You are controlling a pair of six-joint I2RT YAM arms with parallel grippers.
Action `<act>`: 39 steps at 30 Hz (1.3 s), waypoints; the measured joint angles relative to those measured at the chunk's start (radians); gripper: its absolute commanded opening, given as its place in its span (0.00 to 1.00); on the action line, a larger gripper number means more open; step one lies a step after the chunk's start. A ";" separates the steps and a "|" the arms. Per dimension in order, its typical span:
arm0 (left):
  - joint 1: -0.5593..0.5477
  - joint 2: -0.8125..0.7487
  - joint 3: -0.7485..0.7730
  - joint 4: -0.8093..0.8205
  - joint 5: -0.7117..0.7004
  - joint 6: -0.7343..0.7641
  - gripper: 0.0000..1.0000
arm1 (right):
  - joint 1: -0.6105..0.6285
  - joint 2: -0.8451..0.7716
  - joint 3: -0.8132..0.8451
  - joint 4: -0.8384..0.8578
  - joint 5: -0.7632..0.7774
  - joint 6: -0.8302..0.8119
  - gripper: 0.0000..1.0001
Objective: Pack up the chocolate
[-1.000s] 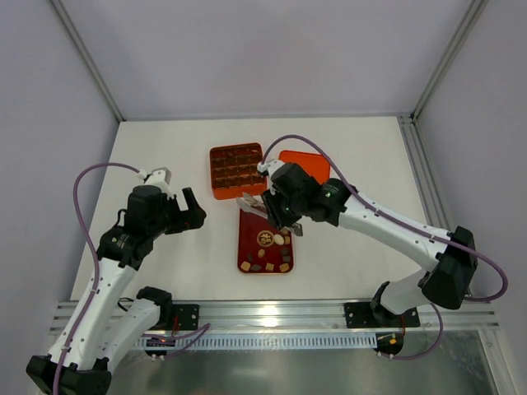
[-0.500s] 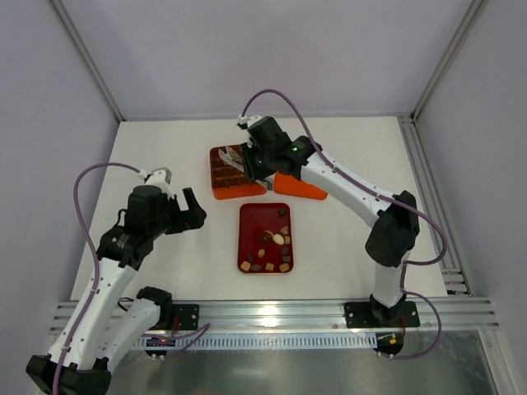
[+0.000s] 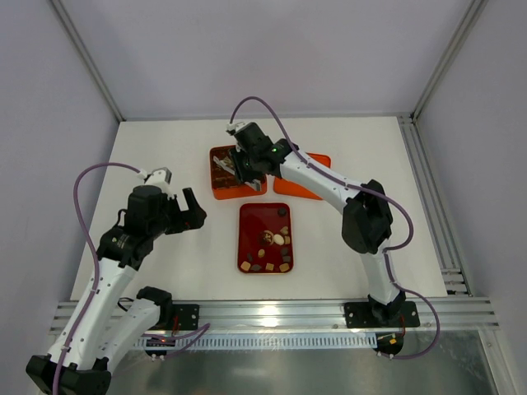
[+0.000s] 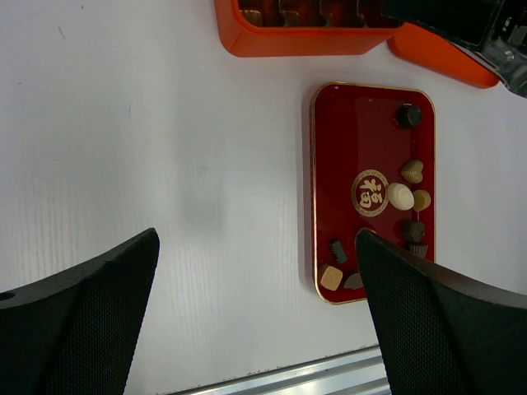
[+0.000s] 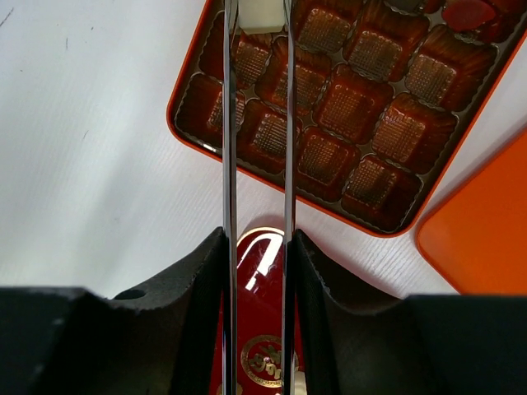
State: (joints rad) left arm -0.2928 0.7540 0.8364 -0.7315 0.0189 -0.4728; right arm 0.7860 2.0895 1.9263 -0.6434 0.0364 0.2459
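Cream-white chocolate [image 5: 261, 18] between right gripper [image 5: 259, 5] tips, above orange box [image 5: 329, 99].

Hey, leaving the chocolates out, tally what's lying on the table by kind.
Orange compartment box: 1
Orange lid: 1
Dark red tray: 1
Total: 3

One red tray [image 4: 346, 148] — one orange box [image 4: 288, 41], one orange lid [image 4: 436, 58], roughly a dozen chocolate pieces [image 4: 400, 196].

The chocolate [image 3: 278, 239] on the tray [image 3: 251, 220], box [image 3: 226, 194] behind
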 measured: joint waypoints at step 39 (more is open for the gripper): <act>0.000 -0.007 0.000 0.000 0.000 0.000 1.00 | -0.002 -0.418 -0.301 0.023 0.068 0.032 0.43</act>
State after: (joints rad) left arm -0.2928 0.7471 0.8364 -0.7315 0.0193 -0.4728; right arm 0.7845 1.6718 1.6253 -0.6201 0.1047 0.2775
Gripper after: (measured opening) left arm 0.996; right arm 0.435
